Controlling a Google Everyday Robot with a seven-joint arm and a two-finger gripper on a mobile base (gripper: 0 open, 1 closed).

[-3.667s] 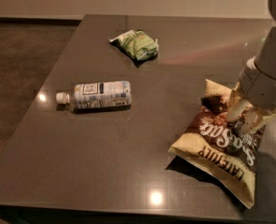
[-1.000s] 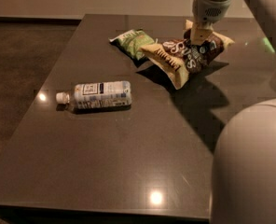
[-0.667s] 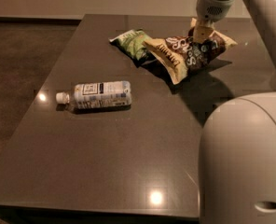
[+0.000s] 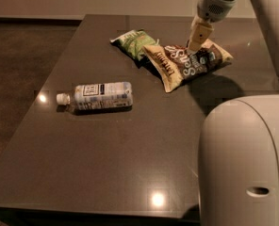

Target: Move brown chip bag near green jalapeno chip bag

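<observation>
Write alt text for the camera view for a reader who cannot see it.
A brown chip bag lies right beside a green jalapeno chip bag at the far side of a dark table, with the robot's gripper at the brown bag's upper edge. A clear plastic bottle lies on its side nearer the camera.

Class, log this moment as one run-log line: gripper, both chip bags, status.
gripper: over brown chip bag | brown chip bag: lying beside green jalapeno chip bag | bottle: lying apart, front left | status: bags adjacent
</observation>
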